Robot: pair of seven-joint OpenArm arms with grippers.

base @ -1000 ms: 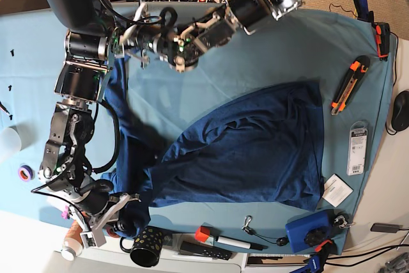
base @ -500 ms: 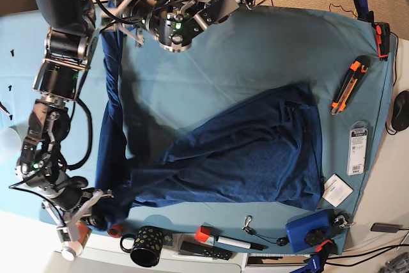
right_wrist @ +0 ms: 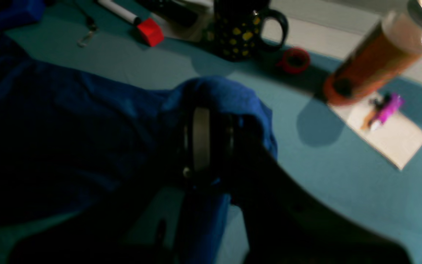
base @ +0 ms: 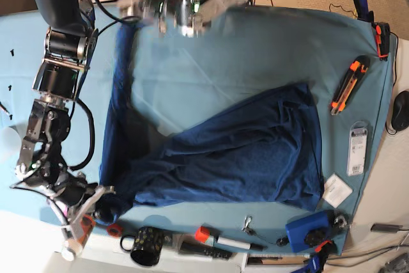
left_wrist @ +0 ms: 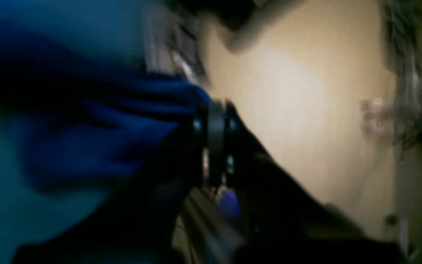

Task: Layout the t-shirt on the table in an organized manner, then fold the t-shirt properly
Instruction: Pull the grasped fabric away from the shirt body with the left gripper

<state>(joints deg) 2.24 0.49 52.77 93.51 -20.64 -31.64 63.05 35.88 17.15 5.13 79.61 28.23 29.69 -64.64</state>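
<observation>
at the table's (base: 255, 36) far and near edges, both grippers — left (base: 137, 6), right (base: 102, 199) — are clenching the t-shirt (base: 243, 151), stretching its hem wider than a second ago — layout progressing.

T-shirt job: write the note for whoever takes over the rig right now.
Left gripper: shut on the t-shirt, far edge of the table.
Right gripper: shut on the t-shirt, near edge by the mug.
Done: one shirt edge lifted and stretched between both grippers; the rest lies rumpled on the table.
Left: spread it flat, then fold.
</observation>
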